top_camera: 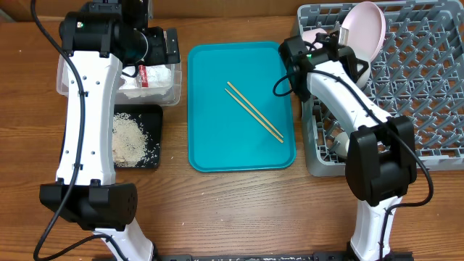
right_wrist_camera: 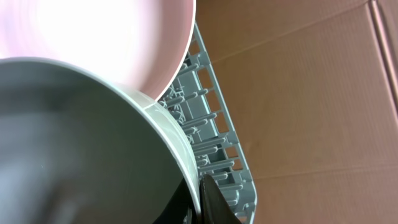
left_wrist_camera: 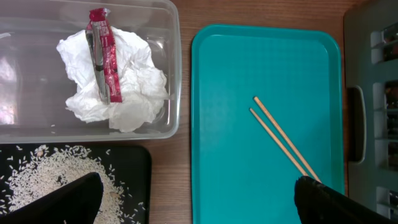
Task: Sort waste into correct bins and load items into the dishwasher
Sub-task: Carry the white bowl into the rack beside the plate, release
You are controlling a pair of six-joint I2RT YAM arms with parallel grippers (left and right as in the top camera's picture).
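The two arms rise closest to the lens. The left arm (top_camera: 87, 109) reaches to the far left, its head over the clear tub (top_camera: 172, 90), which holds white tissue (top_camera: 130, 88) and a red wrapper (top_camera: 143, 75). Just on the near side of the tub lies the black tray (top_camera: 154, 119) with rice (top_camera: 130, 138) spread in it. The teal tray (top_camera: 217, 138) sits in the middle, with the chopsticks (top_camera: 254, 112) lying slantwise on it. The right arm (top_camera: 341, 94) reaches over the left edge of the grey rack (top_camera: 428, 94), where the pink plate (top_camera: 370, 29) stands tilted at the far left corner.

From the left wrist, the left gripper (left_wrist_camera: 196, 208) has its jaws spread wide and holds nothing. One fingertip is over the rice and the other is near the teal tray's right edge. The wrapper lies on top of the tissue.

From the right wrist, a pale bowl (right_wrist_camera: 87, 143) fills the near frame, its rim pinched in the closed right gripper (right_wrist_camera: 205, 202). The plate is just behind the bowl, with the rack's pegs and brown cardboard (right_wrist_camera: 311, 93) beyond.
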